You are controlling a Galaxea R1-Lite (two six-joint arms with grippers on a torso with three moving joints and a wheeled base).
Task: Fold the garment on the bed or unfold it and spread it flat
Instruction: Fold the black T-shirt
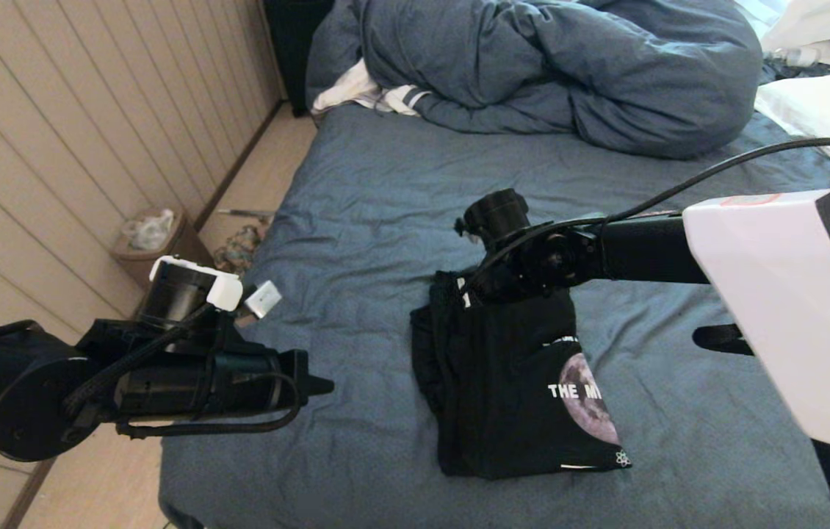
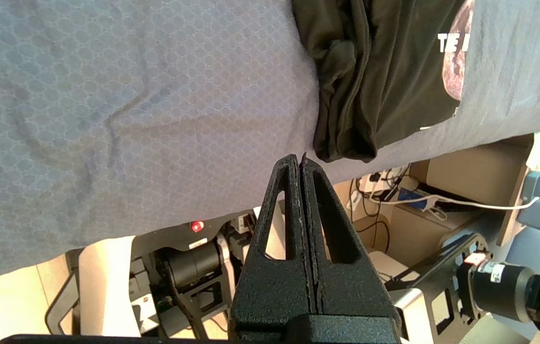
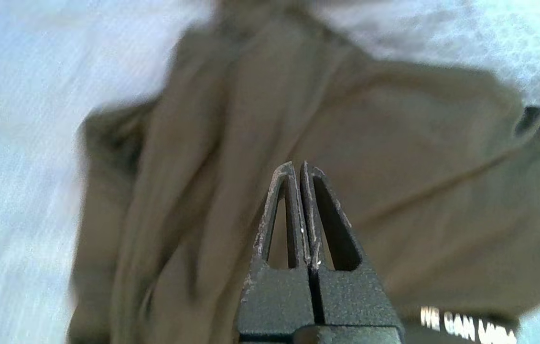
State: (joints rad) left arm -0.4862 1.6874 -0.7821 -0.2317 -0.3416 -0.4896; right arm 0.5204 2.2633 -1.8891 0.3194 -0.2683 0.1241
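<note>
The garment [image 1: 510,375], a black T-shirt, lies folded into a narrow bundle in the middle of the bed [image 1: 385,191]. A moon graphic [image 1: 587,397] with white lettering shows on its near right part. My right arm [image 1: 643,250] reaches over the garment's far end, and its wrist hides the fingers in the head view. In the right wrist view my right gripper [image 3: 297,165] is shut just above the garment [image 3: 394,167], with no fabric seen between the jaws. My left gripper [image 2: 300,157] is shut and empty, hovering by the bed's left edge, left of the garment [image 2: 380,71].
A bunched blue-grey duvet [image 1: 569,66] fills the far end of the bed, with a white striped cloth [image 1: 363,92] beside it and white pillows [image 1: 826,110] at the far right. A bin [image 1: 154,235] stands on the floor by the left wall.
</note>
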